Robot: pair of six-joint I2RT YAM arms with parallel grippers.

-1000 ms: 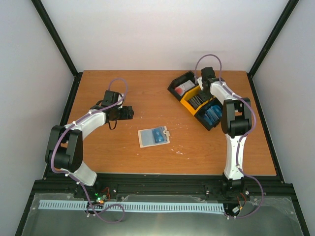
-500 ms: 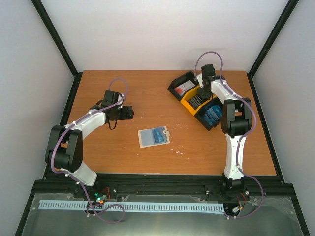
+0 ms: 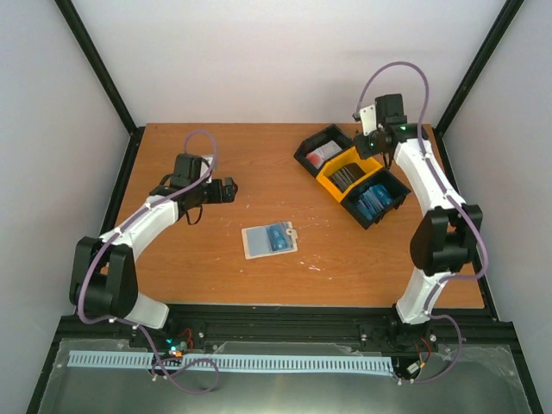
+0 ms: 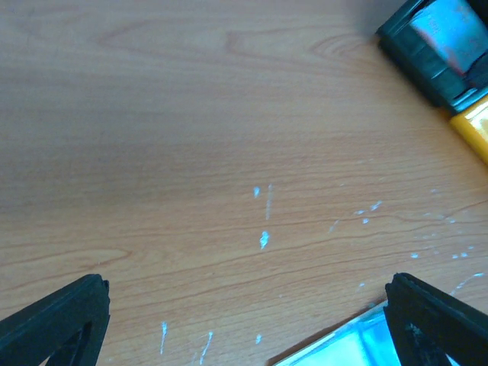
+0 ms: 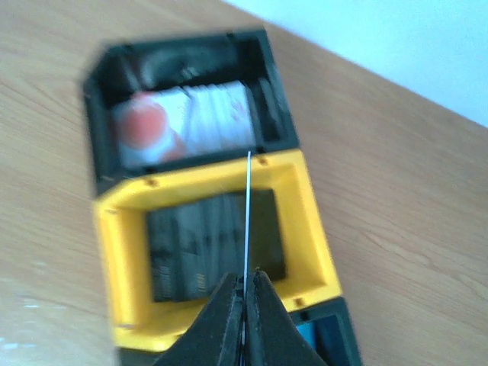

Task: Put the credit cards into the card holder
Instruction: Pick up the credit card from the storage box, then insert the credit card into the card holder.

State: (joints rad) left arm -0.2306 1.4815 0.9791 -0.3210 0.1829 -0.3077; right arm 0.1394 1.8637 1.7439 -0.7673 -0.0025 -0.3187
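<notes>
The card holder [image 3: 269, 240] lies open and flat on the table at centre, with a blue credit card [image 3: 276, 238] on its lining. Its pale corner shows at the bottom of the left wrist view [image 4: 343, 347]. My left gripper [image 3: 228, 190] is open and empty, hovering left of and behind the holder, its dark fingers [image 4: 65, 320] wide apart. My right gripper [image 3: 371, 125] is raised above the bins and shut on a thin card [image 5: 248, 221], seen edge-on as a pale line over the yellow bin; it looks dark from above [image 3: 366, 113].
Three joined bins stand at the back right: a black bin [image 3: 310, 145] with red and white cards, a yellow bin [image 3: 329, 181] with dark cards, and a black bin [image 3: 398, 191] with blue cards. The first two also show in the right wrist view, black [image 5: 95, 122] and yellow [image 5: 122, 259].
My right gripper has lifted out of the yellow bin with a card and the arm has swung outward. My left arm has risen slightly.
</notes>
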